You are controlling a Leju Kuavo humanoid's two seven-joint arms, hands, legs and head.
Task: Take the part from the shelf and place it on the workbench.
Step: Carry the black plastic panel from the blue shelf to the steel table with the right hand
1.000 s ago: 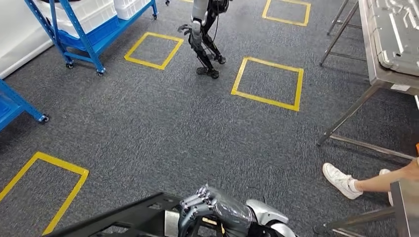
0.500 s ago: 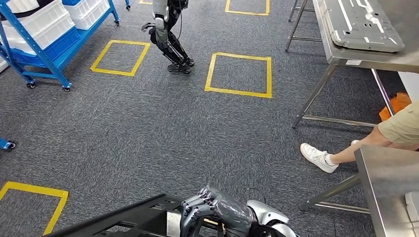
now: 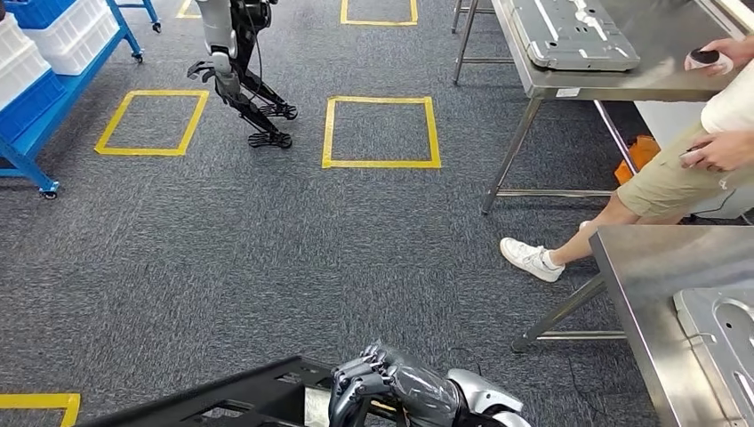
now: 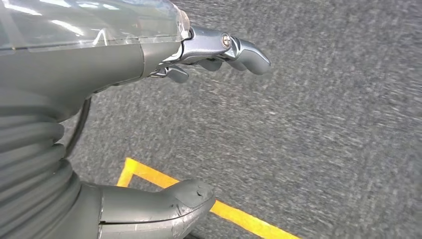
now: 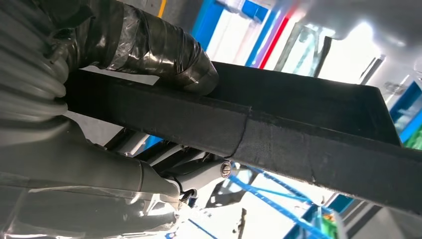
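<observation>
The part is a black frame [image 3: 233, 398] at the bottom of the head view, and my right hand [image 3: 393, 390] grips its near end. The right wrist view shows the same black bar [image 5: 278, 134] with my right hand [image 5: 99, 164] clasped around it, the taped thumb [image 5: 154, 50] over its upper side. My left hand [image 4: 114, 59] hangs over the grey carpet with its fingers apart and nothing in it. A steel workbench [image 3: 649, 285] stands at the lower right, with a grey metal panel [image 3: 725, 334] lying on it.
A person [image 3: 676, 169] in beige shorts and white shoes stands between that bench and a second steel table [image 3: 613, 80] bearing a grey panel [image 3: 573, 31]. Another robot [image 3: 233, 67] walks at the back. A blue shelf with bins [image 3: 40, 76] stands far left. Yellow squares [image 3: 381, 132] mark the carpet.
The camera has turned right, so the whole scene slid left and the near workbench came further into view. My right hand still grips the black frame.
</observation>
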